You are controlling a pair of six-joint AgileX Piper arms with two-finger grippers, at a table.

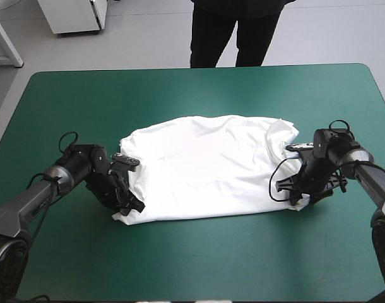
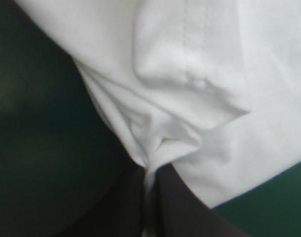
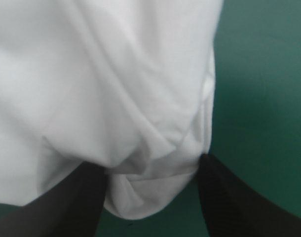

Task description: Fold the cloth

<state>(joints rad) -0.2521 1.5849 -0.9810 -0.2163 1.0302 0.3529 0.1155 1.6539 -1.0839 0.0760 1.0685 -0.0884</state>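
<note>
T-shirt [image 1: 208, 167], white short-sleeved cloth, lies spread mid teal-green table cover [image 1: 199, 95]. L gripper [image 2: 149, 170] pinches its near-left corner; R gripper [image 3: 150, 163] fingers stand apart round a bunched corner. Sleeves, collar hard to make out.

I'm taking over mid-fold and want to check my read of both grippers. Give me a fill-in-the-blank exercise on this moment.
1. The left gripper is ____ on the T-shirt at its near left corner.
2. The right gripper is ____, straddling a bunch of the T-shirt at the near right corner.
3. The cover under the T-shirt is ____ in colour.

Missing words: shut; open; teal-green.
</note>
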